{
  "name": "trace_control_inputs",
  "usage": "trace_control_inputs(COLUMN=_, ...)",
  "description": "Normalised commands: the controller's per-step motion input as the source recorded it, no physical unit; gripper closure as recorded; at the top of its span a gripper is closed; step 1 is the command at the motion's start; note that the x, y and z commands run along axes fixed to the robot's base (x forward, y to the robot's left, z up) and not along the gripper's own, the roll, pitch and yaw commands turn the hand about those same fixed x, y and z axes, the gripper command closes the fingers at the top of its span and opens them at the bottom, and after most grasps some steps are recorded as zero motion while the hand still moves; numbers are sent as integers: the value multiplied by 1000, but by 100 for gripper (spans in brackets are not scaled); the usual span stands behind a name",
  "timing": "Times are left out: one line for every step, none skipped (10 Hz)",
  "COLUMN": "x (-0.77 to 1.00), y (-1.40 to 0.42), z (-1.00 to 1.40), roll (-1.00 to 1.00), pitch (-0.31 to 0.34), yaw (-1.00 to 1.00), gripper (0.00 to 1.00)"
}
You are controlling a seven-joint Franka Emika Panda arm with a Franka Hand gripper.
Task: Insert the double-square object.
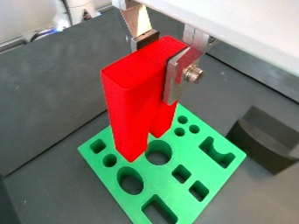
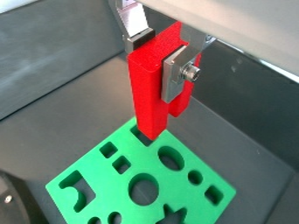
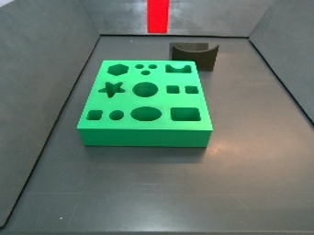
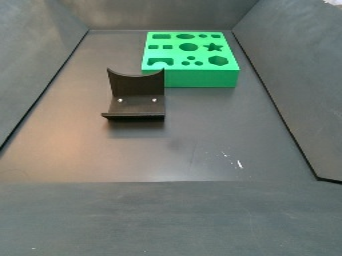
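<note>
My gripper (image 1: 160, 56) is shut on the bright red double-square object (image 1: 135, 105), with a silver finger (image 1: 177, 77) on each side near its top. It also shows in a wrist view (image 2: 156, 54), where the red piece (image 2: 149, 101) hangs upright with its two legs pointing down. The piece is held above the green block with shaped holes (image 1: 91, 149), its lower end over the block's edge region (image 2: 100, 175). In a side view only the red piece (image 3: 159, 15) shows, high above the floor beyond the block (image 3: 145, 136); the gripper is out of frame there.
A dark grey fixture with a curved wall (image 3: 194, 55) stands on the floor beside the green block, also seen in a side view (image 4: 134, 97) and a wrist view (image 1: 271, 140). The green block (image 4: 191, 78) lies near the far wall. Dark tray walls surround the floor.
</note>
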Motion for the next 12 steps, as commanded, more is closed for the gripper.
trace_control_inputs(x=303, y=0, z=-780, roll=184, pitch=16, yaw=-869, gripper=100)
trace_control_inputs(x=417, y=0, z=-829, roll=197, pitch=54, yaw=-797, gripper=100)
trace_control_inputs(x=429, y=0, z=-809, roll=194, pitch=53, yaw=-806, gripper=100)
trace_control_inputs(x=371, y=14, z=-714, roll=110, pitch=31, yaw=-854, gripper=100)
trace_control_inputs(x=334, y=86, z=-591, roll=0, pitch=0, yaw=-880, gripper=100)
trace_control_inputs(x=389, y=151, z=-503, roll=-13, pitch=0, yaw=-826, gripper=100)
trace_control_inputs(x=571, y=289, z=-337, roll=-67, pitch=-13, yaw=-660, gripper=100)
trace_control_inputs(x=589, y=489, z=-317, roll=-93, pitch=-10, yaw=-434, gripper=100)
trace_control_inputs(x=560, y=577, z=-317, roll=-97, pitch=-4, yaw=-343, gripper=100)
trace_control_inputs(x=514, y=477, z=-394, roll=-3, pitch=0, yaw=-503, gripper=100)
trace_control_inputs(x=103, y=71, z=-277, roll=0, pitch=0, yaw=-983, gripper=100)
trace_control_inputs(x=0, y=0, z=-271, roll=0, pitch=0, yaw=-1000, gripper=100)
